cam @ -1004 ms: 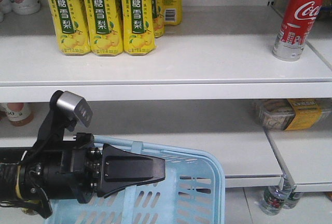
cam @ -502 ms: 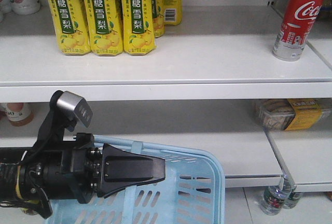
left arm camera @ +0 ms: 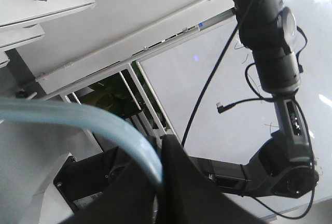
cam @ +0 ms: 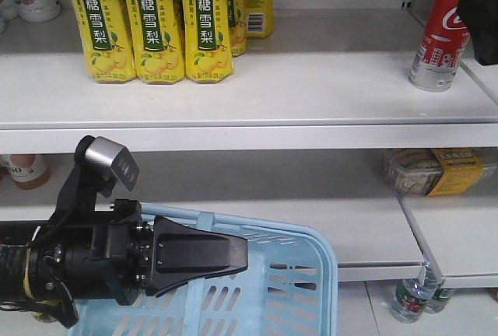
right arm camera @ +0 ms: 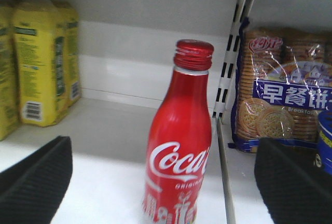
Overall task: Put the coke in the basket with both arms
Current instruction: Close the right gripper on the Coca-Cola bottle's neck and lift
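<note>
Coke (right arm camera: pixel 179 146) stands at the shelf's (cam: pixel 311 79) right edge, between the right gripper's (right arm camera: pixel 163 180) wide-apart jaws, untouched. Left gripper (cam: pixel 237 254) jaws clamp the basket (cam: pixel 331 274) handle.

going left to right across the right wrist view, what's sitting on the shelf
yellow drink bottles → coke → slotted shelf divider → biscuit packet. The blue item at the far right edge is left out, since a jaw overlaps it.
</note>
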Tool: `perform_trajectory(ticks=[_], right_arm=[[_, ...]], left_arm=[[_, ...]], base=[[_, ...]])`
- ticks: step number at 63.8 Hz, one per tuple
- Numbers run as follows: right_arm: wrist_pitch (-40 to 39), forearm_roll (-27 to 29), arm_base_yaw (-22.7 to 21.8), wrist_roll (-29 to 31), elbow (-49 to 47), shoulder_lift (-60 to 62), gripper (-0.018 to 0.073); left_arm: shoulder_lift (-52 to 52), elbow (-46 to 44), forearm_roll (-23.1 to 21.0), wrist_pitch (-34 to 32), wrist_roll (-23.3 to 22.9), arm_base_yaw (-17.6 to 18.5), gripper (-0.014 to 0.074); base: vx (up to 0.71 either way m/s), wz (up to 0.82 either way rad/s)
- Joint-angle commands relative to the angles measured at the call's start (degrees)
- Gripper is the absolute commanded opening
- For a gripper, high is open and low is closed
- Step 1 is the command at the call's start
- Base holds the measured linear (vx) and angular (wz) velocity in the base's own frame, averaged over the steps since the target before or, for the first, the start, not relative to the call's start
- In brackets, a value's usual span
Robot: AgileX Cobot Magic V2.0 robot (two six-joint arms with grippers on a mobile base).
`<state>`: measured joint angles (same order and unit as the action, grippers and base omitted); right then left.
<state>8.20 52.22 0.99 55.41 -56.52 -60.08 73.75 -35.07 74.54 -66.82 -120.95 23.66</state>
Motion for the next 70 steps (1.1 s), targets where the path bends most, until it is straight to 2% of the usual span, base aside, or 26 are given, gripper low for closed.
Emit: perform_trajectory(ticks=[1, 20, 28, 34, 50, 70], right_arm=[[-3.6, 0.9, -0.1, 0.7, -5.5, -4.1, 0.0671], [-4.4, 0.9, -0.1, 0.7, -15.5, -15.7, 0.0657], [-4.2, 1.0, -0.1, 0.3, -17.0, -17.8, 0.0587], [-4.3, 1.0, -0.1, 0.3, -17.1, -17.7, 0.0476], [-1.6, 1.1, -0.1, 0.3, -17.1, -16.7, -0.0016], [13.1, -0.3, -0.1, 0.4, -17.1, -7.3, -0.0004]], left_arm=[[-1.6, -1.3, -4.3, -10.8, -0.3, 0.2, -0.0007], [-1.6, -1.3, -4.3, -10.8, -0.3, 0.2, -0.0007], [-1.6, -1.3, -4.3, -10.8, -0.3, 0.2, -0.0007], [-1.6, -1.3, -4.3, -10.8, -0.3, 0.2, -0.0007], [-1.6, -1.3, -4.3, -10.8, -0.3, 0.2, -0.0007], [-1.6, -1.3, -4.3, -10.8, -0.3, 0.2, -0.0007]], base=[[0.00, 0.00], [0.00, 0.00], [0.00, 0.00], [0.00, 0.00], [0.00, 0.00], [0.00, 0.00]])
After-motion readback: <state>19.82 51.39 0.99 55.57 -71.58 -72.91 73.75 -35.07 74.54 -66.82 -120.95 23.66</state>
